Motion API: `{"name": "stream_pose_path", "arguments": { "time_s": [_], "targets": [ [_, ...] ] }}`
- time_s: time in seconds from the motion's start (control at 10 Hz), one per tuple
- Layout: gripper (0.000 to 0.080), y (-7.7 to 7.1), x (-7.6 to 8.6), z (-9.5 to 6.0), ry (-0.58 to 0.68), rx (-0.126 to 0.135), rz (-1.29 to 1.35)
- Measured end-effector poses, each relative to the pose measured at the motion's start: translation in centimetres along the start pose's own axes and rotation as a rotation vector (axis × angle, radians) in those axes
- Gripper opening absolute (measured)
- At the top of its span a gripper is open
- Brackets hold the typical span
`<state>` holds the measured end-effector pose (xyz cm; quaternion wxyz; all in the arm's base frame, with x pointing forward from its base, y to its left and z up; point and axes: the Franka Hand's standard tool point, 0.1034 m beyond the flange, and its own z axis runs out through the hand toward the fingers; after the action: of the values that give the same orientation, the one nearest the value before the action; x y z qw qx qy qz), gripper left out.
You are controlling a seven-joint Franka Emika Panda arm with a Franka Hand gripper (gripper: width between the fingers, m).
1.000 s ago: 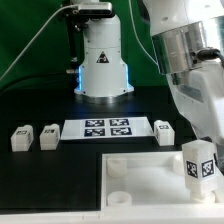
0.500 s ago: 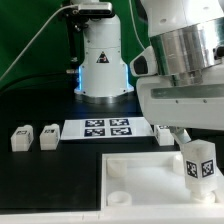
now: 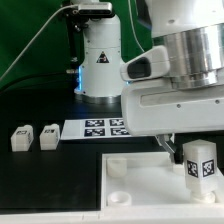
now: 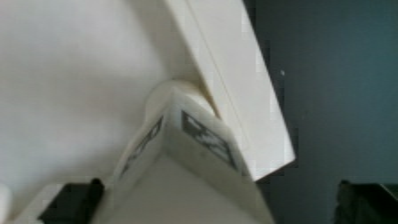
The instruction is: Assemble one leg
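One leg [image 3: 200,161], a small white block with a tag, stands upright on the right corner of the big white panel [image 3: 140,182]. Two more legs [image 3: 20,139] [image 3: 47,135] lie on the black table at the exterior view's left. My gripper [image 3: 171,149] hangs low under the wide hand, close beside the standing leg. In the wrist view the tagged leg [image 4: 189,140] rises close to the camera at the panel's edge [image 4: 231,70]. The gripper [image 4: 221,205] is open; its dark fingertips [image 4: 71,200] stand wide apart on either side, clear of the leg.
The marker board [image 3: 98,128] lies behind the panel, partly hidden by the arm. The robot's white base [image 3: 100,60] stands at the back. The arm's body [image 3: 185,70] fills the upper right. The panel shows a round socket [image 3: 116,197] near its left front.
The arm has swung toward the exterior view's left and come lower. It now hides the leg that lay right of the marker board, and part of that board. The standing leg has not moved.
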<state>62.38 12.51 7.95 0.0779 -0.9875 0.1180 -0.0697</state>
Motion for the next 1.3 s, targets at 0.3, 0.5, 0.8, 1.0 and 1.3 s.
{"name": "stream_pose_path", "arguments": {
  "time_s": [0.3,0.5,0.8,1.0,1.3],
  "targets": [
    [0.0564,0.2,0.2,0.0,0.0,0.0,-0.091],
    [0.0426,0.3,0.3,0.0,0.004,0.0,-0.057],
    [0.0326,0.8,0.5,-0.1,0.008,-0.002,0.253],
    [0.0324,1.1,0.7,-0.1,0.002,0.012,0.448],
    [0.0318,1.4,0.4,0.1,-0.042,0.063,1.03]
  ]
}}
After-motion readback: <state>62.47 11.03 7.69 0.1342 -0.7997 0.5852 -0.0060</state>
